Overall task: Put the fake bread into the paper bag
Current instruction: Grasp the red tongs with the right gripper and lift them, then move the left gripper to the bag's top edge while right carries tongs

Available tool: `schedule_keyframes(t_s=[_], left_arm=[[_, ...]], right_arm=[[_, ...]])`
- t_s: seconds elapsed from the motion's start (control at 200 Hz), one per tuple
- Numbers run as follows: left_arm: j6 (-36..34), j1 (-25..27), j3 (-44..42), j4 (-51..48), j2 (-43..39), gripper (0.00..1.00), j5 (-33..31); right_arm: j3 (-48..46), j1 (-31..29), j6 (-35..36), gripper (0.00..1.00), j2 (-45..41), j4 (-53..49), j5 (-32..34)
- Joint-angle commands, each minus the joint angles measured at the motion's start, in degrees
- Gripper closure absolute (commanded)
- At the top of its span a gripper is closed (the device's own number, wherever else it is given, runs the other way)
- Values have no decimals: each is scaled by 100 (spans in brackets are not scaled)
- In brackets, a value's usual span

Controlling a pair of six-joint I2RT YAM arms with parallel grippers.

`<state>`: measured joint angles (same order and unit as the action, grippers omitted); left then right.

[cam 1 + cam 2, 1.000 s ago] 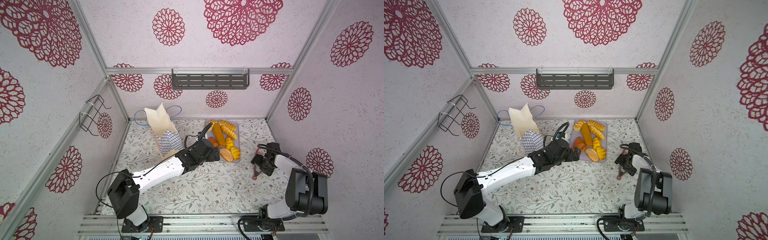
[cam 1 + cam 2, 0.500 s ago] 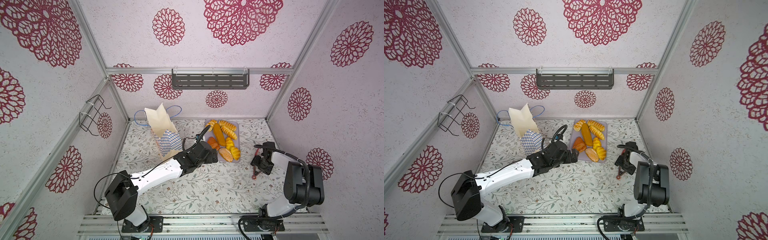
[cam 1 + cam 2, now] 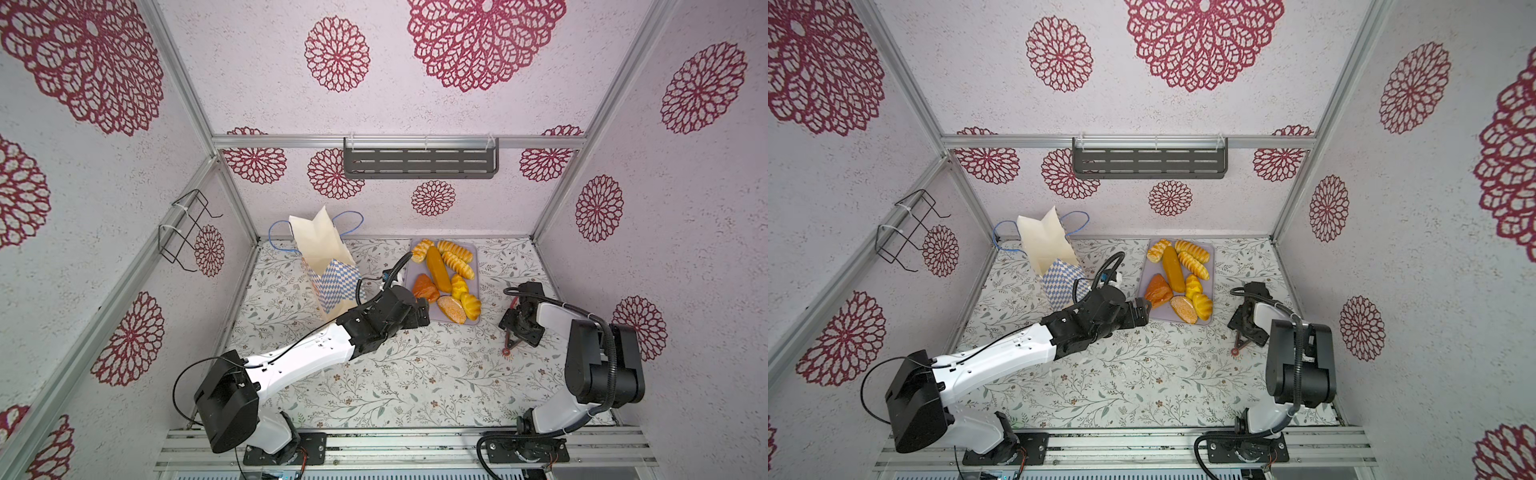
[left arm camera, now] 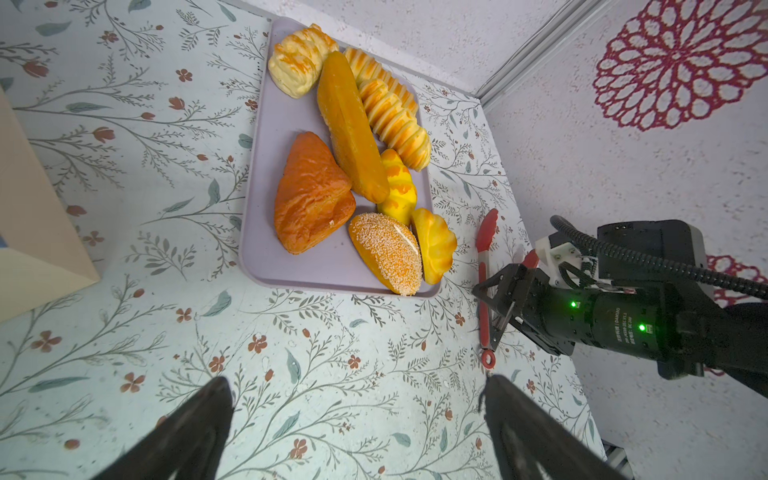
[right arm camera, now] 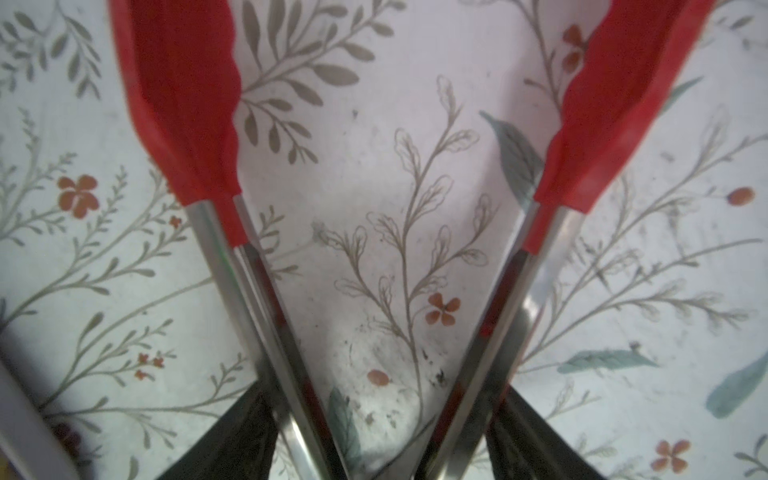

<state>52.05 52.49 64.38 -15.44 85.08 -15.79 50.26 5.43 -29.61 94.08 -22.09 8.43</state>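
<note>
- Watching from the side, I saw the biggest change of that last second on the right. The right end effector (image 5: 384, 399) had pinched in a bit and sat clamped across the two metal arms of the red tongs (image 4: 486, 232). The tongs lay on the worktop (image 3: 395, 374) just beside the lilac tray (image 4: 320, 266).
- The right arm's elbow had swung round too, but its end effector hardly left that spot.
- The left end effector (image 4: 355, 382) had backed off slightly from the near corner of the tray. Its fingers were wide apart with nothing in them, hanging high over the worktop.
- The fake bread (image 3: 439, 270) hadn't budged. Every piece I could see was bunched on the tray, several touching.
- The paper bag (image 3: 322, 249) stood upright toward the back, on the far side of the tray from the tongs. Its top was creased inward, so I couldn't see inside.
- My read: the tongs looked like the chosen tool, and the left arm was making room for them. The job had barely started, since no bread was lifted yet.
- The tricky bit ahead seemed to be raising the tongs without those springy arms slipping out of the grip.
</note>
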Motion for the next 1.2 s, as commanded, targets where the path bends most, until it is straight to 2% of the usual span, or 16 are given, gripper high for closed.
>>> schedule_keyframes(t_s=[0.0,0.115,0.26,0.38,0.495,0.62,0.72,0.996,1.196], left_arm=[[131,-67,-72,80,-193,2,-125],[156,-53,-144,92,-276,2,-151],[158,-46,-189,79,-356,2,-179],[104,-50,-138,-5,-360,2,-179],[22,-47,-47,-65,-352,2,-178],[-93,-53,103,-190,-309,2,-187],[-179,-70,243,-239,-253,3,-151],[-454,-290,754,-516,-70,3,93],[-585,-558,989,-805,-253,2,173]], right_arm=[[-117,2,-269,22,246,151,-104],[-167,2,-264,25,208,202,-20],[-298,2,-251,38,-85,283,109],[-409,0,-179,44,-601,251,224],[-477,2,-10,55,-1188,123,285],[-440,2,190,57,-1755,-103,193],[-388,-1,342,59,-2174,-237,-93],[-28,-38,500,63,-3023,-256,-1415],[275,-185,763,62,-3248,-90,-2158]])
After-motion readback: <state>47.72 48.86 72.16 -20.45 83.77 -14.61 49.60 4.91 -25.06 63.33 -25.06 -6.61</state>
